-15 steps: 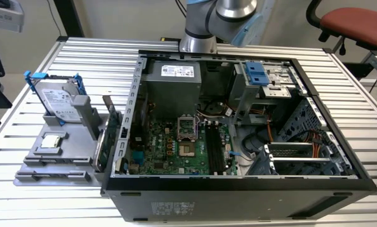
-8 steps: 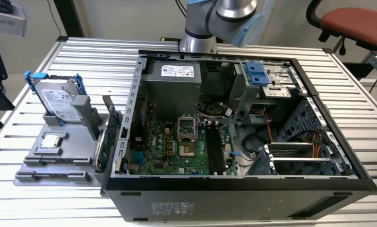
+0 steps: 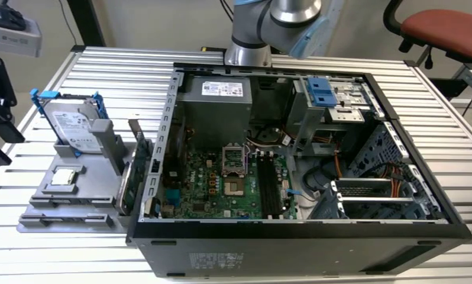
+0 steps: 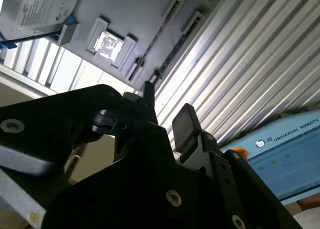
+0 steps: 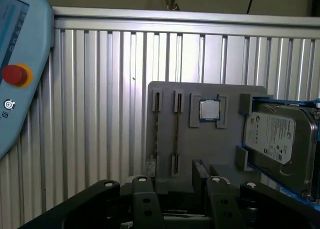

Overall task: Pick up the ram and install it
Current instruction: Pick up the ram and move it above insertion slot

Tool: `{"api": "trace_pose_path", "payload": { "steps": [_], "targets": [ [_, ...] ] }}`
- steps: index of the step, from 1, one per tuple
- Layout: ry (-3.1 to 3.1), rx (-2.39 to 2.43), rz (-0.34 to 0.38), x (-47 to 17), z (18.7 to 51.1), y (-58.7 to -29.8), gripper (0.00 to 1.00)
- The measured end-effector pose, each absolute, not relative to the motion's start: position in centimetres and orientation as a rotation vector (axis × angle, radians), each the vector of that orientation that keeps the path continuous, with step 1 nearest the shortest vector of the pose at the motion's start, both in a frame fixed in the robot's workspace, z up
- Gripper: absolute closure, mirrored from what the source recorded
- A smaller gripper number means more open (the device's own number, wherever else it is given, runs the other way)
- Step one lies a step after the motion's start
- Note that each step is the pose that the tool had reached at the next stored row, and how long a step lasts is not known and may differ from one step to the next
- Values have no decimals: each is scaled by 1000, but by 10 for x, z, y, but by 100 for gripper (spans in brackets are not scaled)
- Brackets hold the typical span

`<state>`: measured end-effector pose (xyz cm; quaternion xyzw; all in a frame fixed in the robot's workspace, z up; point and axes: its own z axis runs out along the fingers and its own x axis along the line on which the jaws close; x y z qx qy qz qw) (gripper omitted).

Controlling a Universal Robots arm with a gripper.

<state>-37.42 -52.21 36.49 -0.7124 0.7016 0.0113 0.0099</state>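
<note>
Two spread, empty fingers [image 5: 145, 201] face two rams [image 5: 177, 134], one processor [image 5: 209, 109] and one hard drive [image 5: 275, 144].

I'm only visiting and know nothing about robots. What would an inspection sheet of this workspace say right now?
Surface: slatted metal table, carrying a tray and a case.
Job's things: ram on edge in the grey tray; open computer case, motherboard exposed.
Clutter: hard drive and processor chip on the tray; green card beside the case.
Grippers: end effector open, holding nothing, facing the tray.
Cables: cable bundles inside the case.
Surroundings: red chair; teach pendant.
</note>
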Motion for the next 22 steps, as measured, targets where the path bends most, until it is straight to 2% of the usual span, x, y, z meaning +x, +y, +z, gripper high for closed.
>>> {"api": "trace_pose_path", "payload": {
  "steps": [22],
  "targets": [
    [2192, -2221, 33, -375, 329, -514, 0]
  ]
}}
